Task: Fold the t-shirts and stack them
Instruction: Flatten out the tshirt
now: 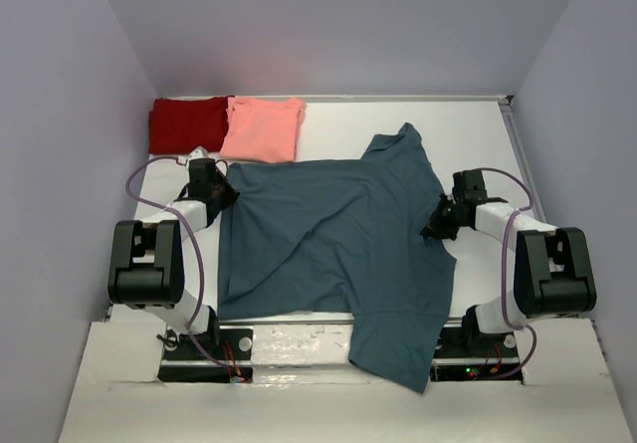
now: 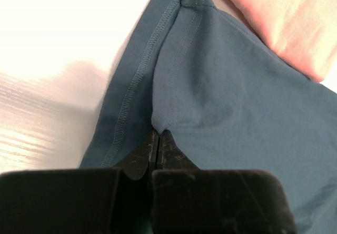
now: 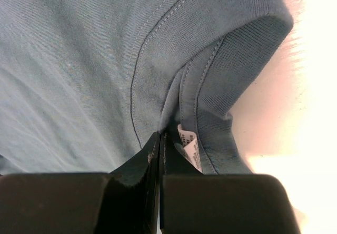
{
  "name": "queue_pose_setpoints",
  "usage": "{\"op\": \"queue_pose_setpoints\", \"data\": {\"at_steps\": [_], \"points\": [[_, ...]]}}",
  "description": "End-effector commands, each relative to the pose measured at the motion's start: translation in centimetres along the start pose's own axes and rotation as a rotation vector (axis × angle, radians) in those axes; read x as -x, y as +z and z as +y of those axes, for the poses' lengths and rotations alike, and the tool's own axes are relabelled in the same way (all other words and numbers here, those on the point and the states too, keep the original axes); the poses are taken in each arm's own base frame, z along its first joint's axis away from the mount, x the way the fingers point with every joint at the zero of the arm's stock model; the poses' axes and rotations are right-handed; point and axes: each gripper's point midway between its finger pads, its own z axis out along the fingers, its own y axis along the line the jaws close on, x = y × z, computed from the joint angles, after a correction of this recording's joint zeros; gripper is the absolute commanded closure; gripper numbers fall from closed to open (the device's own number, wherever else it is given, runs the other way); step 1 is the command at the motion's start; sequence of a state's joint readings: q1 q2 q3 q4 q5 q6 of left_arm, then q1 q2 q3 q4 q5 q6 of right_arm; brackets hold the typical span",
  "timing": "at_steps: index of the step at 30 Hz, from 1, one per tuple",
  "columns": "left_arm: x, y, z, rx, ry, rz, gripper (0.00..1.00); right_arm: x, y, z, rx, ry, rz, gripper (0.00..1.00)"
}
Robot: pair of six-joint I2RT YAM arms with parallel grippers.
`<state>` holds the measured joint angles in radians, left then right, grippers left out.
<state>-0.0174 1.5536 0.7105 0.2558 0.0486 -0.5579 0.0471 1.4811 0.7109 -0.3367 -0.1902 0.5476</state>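
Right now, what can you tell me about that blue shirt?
The blue shirt is a dark teal short-sleeved tee of soft knit. It lies spread and wrinkled on the white table, with one end hanging over the near edge. The left gripper is shut on cloth beside its stitched hem. The right gripper is shut at the ribbed collar, by a white label. Its far left corner lies next to the pink shirt.
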Motion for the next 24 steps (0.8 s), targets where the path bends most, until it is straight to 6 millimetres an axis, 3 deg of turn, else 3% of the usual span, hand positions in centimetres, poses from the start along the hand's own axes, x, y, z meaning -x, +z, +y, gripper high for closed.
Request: {"op": "queue_pose_setpoints", "data": {"at_steps": [1,12,15,24], "points": [[3.1,0.3,-0.9,0.001,0.007,-0.075,1.0,-0.1,-0.2,-1.5,-0.093,0.0,-0.002,1.0],[2.7,1.8,0.5,0.071,0.026,-0.062,1.0,2.1,-0.9,-2.8,-0.229,-0.011,-0.036,1.0],[3.4,1.9,1.5,0.085,0.005,-0.067,1.0,2.5,-0.9,-3.1,-0.254,-0.017,-0.039,1.0],[4.7,2.0,1.8,0.091,-0.01,-0.087,1.0,2.3,-0.4,-3.5,-0.28,-0.015,-0.015,1.0]]}}
